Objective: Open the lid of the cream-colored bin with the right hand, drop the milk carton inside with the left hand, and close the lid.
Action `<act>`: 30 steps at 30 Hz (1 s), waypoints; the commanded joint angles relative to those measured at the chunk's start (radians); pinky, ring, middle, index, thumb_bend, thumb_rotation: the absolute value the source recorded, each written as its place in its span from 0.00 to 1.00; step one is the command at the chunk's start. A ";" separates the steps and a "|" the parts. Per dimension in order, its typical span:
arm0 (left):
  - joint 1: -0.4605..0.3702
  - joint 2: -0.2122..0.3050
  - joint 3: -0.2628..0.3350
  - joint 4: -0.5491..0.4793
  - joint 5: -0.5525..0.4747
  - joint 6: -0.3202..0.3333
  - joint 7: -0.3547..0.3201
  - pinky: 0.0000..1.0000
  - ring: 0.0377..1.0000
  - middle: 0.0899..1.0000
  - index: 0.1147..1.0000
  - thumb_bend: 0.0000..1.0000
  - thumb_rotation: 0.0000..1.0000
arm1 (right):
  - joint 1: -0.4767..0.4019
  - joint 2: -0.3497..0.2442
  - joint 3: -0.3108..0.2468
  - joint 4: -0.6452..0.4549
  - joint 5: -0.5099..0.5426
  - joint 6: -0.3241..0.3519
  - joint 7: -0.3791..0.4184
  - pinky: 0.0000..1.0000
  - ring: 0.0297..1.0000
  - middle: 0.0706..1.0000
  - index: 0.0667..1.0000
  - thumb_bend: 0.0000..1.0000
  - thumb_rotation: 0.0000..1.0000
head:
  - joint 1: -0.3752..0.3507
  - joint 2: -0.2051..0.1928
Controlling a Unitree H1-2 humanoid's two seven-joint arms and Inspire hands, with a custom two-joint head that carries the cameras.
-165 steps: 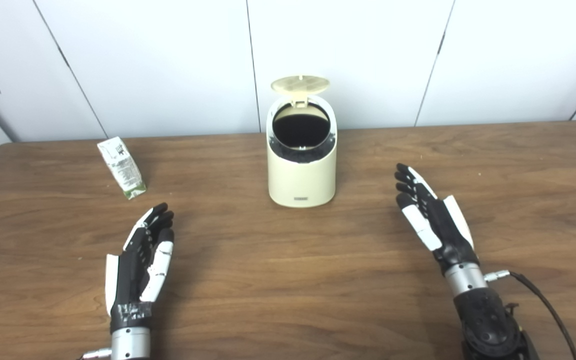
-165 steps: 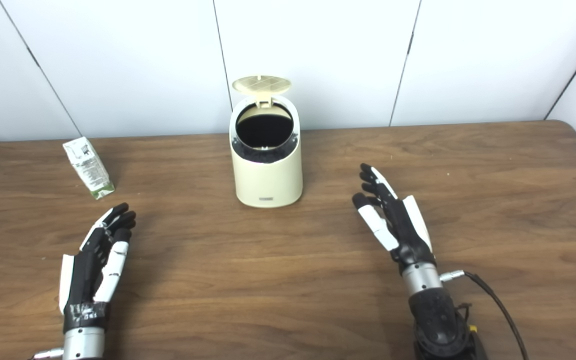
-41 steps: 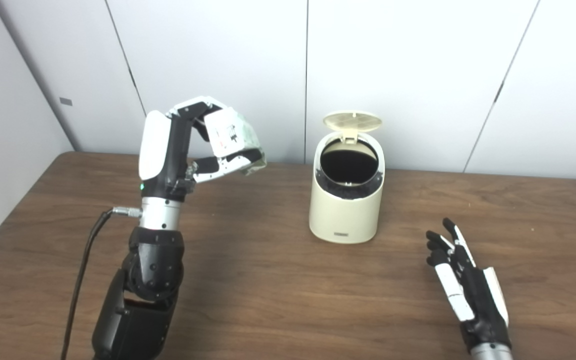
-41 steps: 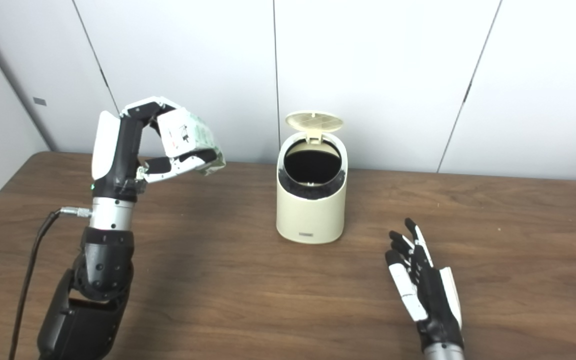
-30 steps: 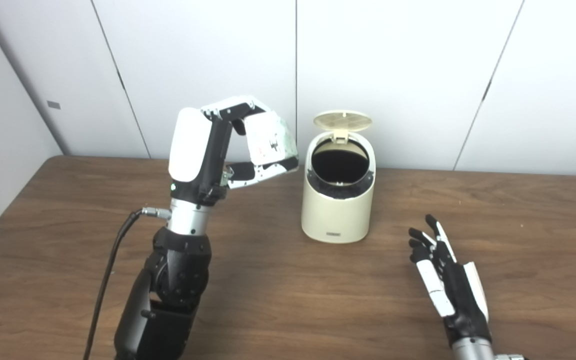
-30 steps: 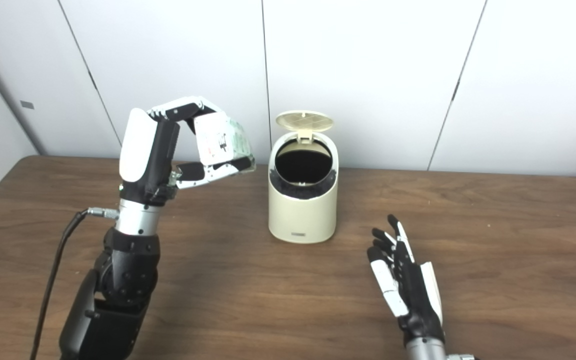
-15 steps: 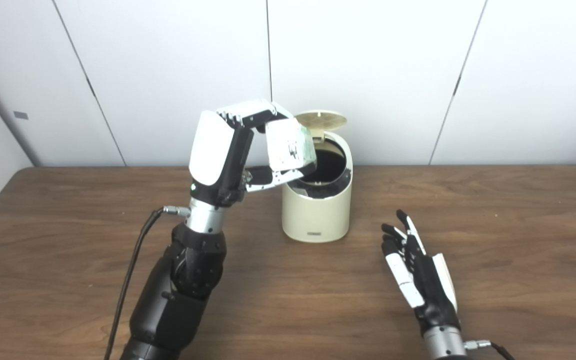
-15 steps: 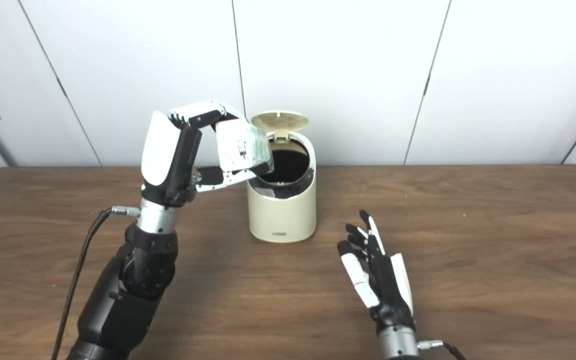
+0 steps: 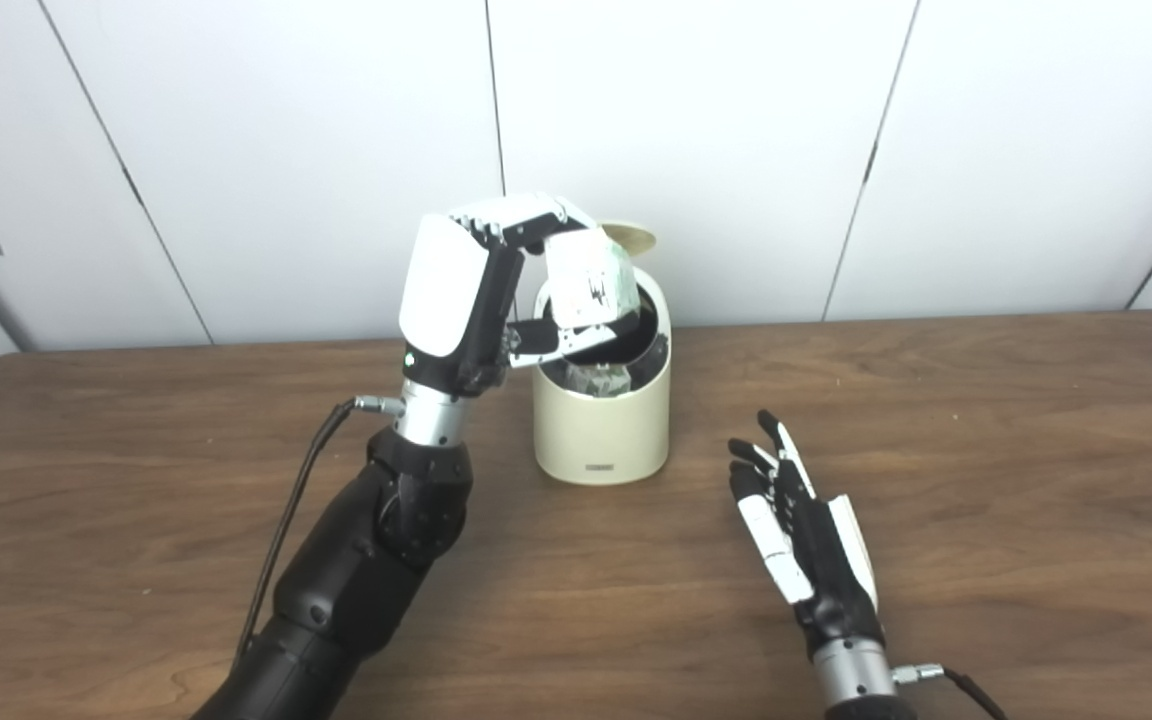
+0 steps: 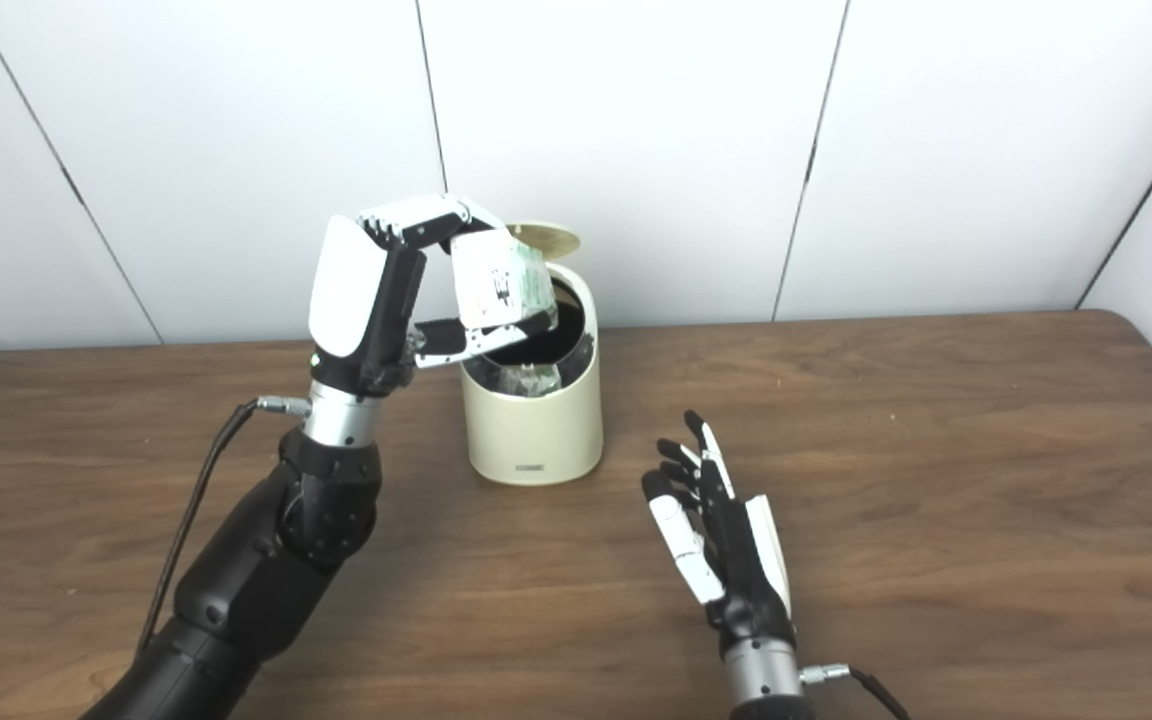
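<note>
Cream-colored bin (image 9: 601,430) stands upright on the wooden counter (image 9: 986,450), near the back edge, just in front of the white panelled wall (image 9: 696,130). Its lid (image 9: 636,238) is tipped up at the rear, mostly hidden behind the carton; the dark round opening faces up and toward the camera. Left robot hand (image 9: 496,290) is raised above the counter at the bin's upper left, the forearm rising steeply from the lower left, a black cable (image 9: 286,520) trailing off the wrist. This robot hand is grasping the milk carton (image 9: 588,282): fingers (image 9: 521,212) curl over its top, thumb (image 9: 561,338) presses from beneath. The carton is white with green edging and dark print, held tilted, directly over the left part of the bin's mouth and overlapping the rim in both views. Whether its lower end touches the rim, cannot tell. A pale reflection shows on the glossy dark front of the bin's rim, below the carton. Right robot hand (image 9: 801,525) lies low over the counter, right of and nearer than the bin, well apart from it, released, fingers spread and pointing toward the wall, holding nothing. A short cable shows at its wrist (image 9: 936,675).
</note>
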 commanded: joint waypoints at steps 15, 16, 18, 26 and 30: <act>-0.072 0.016 -0.032 0.042 -0.062 -0.018 0.052 0.37 0.41 0.42 0.42 0.48 0.00 | -0.014 0.023 -0.006 -0.054 0.001 -0.008 -0.014 0.76 0.83 0.86 0.97 0.53 0.96 | -0.009 0.021; -0.070 0.018 -0.033 0.043 -0.068 -0.018 0.047 0.37 0.41 0.42 0.42 0.48 0.00 | -0.014 0.024 -0.006 -0.056 0.002 -0.008 -0.014 0.76 0.83 0.85 0.97 0.53 0.95 | -0.009 0.021; -0.063 0.020 -0.028 0.036 -0.081 -0.018 0.028 0.37 0.41 0.42 0.42 0.48 0.00 | -0.012 0.025 -0.005 -0.061 0.002 -0.010 -0.015 0.76 0.83 0.85 0.96 0.54 0.94 | -0.010 0.029; -0.052 0.031 -0.031 0.047 -0.086 -0.018 0.007 0.38 0.42 0.44 0.42 0.48 0.00 | -0.007 0.025 -0.002 -0.076 -0.004 0.007 -0.014 0.75 0.82 0.84 0.96 0.51 0.94 | -0.004 0.036; -0.055 0.033 -0.032 0.073 -0.075 -0.017 0.012 0.37 0.42 0.43 0.42 0.48 0.00 | -0.004 0.029 -0.003 -0.080 0.001 0.010 -0.015 0.76 0.82 0.84 0.96 0.51 0.93 | 0.000 0.039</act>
